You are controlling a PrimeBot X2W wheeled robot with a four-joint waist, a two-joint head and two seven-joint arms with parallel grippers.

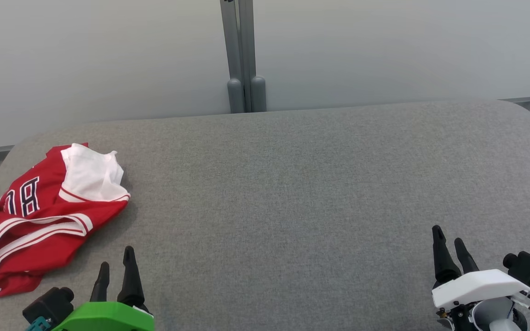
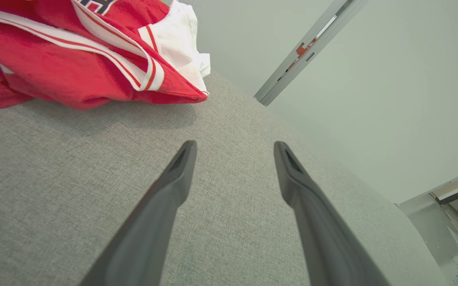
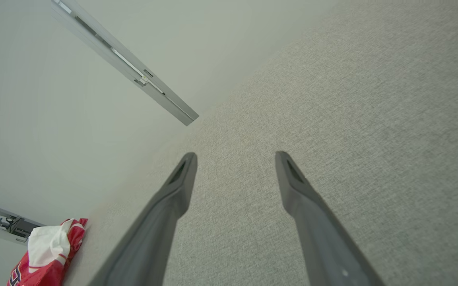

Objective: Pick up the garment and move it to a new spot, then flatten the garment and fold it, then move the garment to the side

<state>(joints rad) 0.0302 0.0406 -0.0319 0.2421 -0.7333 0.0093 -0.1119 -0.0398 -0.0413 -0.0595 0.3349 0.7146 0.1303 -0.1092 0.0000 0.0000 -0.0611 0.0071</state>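
Left gripper (image 1: 117, 257) at 7 o'clock and right gripper (image 1: 448, 234) at 4 o'clock both gape wide, holding nothing; the crumpled red-and-white garment (image 1: 39, 216) sits at 9 o'clock near the grey surface's (image 1: 292, 193) edge, so a shallow pinch could drag it off.

Garment (image 1: 44, 216) at left of surface (image 1: 292, 207), just beyond left end effector (image 1: 117, 256); right end effector (image 1: 448, 233) far right.

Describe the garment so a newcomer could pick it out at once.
Start from the wide grey fabric surface that runs up to the pale wall. On its left side, ahead and to the left of the green-cased left pincer, lies a crumpled jersey. Its red cloth with white trim, white lining and dark lettering stands out against the plain grey around it.
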